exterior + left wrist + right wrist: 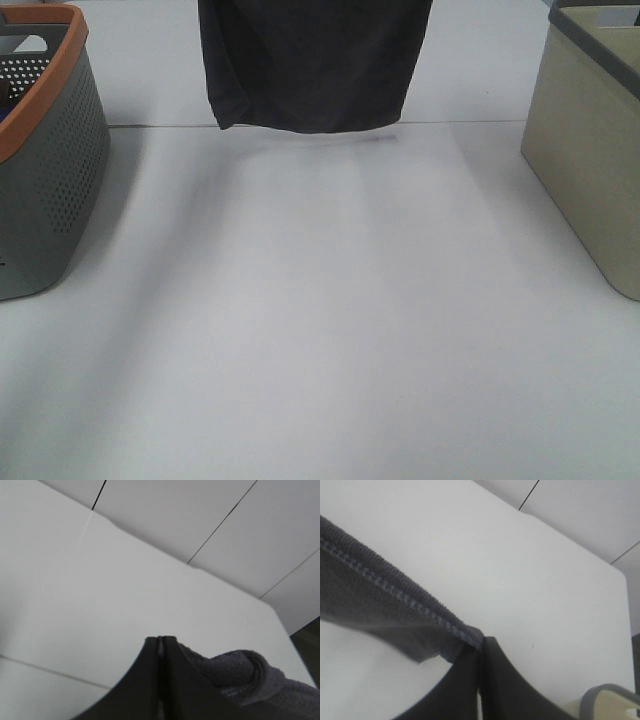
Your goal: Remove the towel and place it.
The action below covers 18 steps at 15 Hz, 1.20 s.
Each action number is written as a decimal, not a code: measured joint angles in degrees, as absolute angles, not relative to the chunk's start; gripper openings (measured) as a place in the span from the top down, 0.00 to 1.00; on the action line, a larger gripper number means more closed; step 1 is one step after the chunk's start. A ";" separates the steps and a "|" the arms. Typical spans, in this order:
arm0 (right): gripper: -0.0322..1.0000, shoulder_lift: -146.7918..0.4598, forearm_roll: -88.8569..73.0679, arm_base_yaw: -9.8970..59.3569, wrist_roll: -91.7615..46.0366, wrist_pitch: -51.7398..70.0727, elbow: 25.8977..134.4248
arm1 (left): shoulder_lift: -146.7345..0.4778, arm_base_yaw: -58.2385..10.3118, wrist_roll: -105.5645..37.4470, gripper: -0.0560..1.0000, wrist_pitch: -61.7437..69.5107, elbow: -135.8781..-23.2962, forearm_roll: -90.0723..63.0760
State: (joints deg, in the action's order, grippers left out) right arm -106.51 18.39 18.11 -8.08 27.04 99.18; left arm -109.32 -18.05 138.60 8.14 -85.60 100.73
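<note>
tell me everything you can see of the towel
The towel is dark navy-grey terry with a stitched hem. It hangs spread and limp at the far middle, lower edge seemingly clear of the table. The right pincer is shut on its hem; the left pincer, also shut, seems to pinch a bunched corner.

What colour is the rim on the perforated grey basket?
The rim is orange; the exterior high view shows it best.

Black, tapered left gripper [160, 641], right gripper [480, 647]

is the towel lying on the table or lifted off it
Lifted: the towel hangs spread above the table, lower edge loose, hem pinched in the right gripper.
</note>
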 joint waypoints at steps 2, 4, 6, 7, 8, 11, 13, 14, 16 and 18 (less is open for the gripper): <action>0.95 -105.77 17.99 18.11 -6.53 26.24 91.44 | -109.49 -18.96 139.17 0.95 8.08 -77.92 100.73; 0.95 -101.93 17.93 17.99 -5.39 22.29 76.66 | -109.89 -21.94 140.37 0.95 9.17 -70.30 100.67; 0.95 -98.38 17.99 17.88 -3.67 18.33 67.72 | -109.95 -24.81 139.17 0.95 12.89 -67.61 100.67; 0.95 -97.06 18.28 17.82 -2.86 17.13 64.63 | -109.95 -26.01 137.85 0.95 14.32 -67.09 100.67; 0.95 -96.09 18.33 17.59 -2.06 16.39 61.54 | -109.95 -27.04 137.11 0.95 15.13 -66.12 100.67; 0.95 -95.74 16.50 17.36 -0.63 12.03 51.97 | -109.78 -28.82 136.25 0.95 14.73 -60.68 100.67; 0.95 -95.74 16.33 17.36 -1.83 7.91 46.35 | -108.29 -29.16 132.93 0.95 12.78 -56.55 100.73; 0.95 -95.74 16.33 17.36 -2.92 6.93 45.03 | -107.66 -29.16 131.67 0.95 12.20 -55.58 100.73; 0.95 -95.74 16.33 17.36 -7.33 2.81 40.74 | -105.65 -29.22 127.60 0.95 11.00 -52.43 100.44; 0.95 -95.68 16.44 17.36 -10.49 -0.69 37.47 | -105.37 -29.22 125.19 0.95 9.40 -49.62 99.06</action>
State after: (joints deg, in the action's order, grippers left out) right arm -95.68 16.44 17.36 -10.49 -0.69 37.47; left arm -105.37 -29.22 125.19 9.40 -49.62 99.06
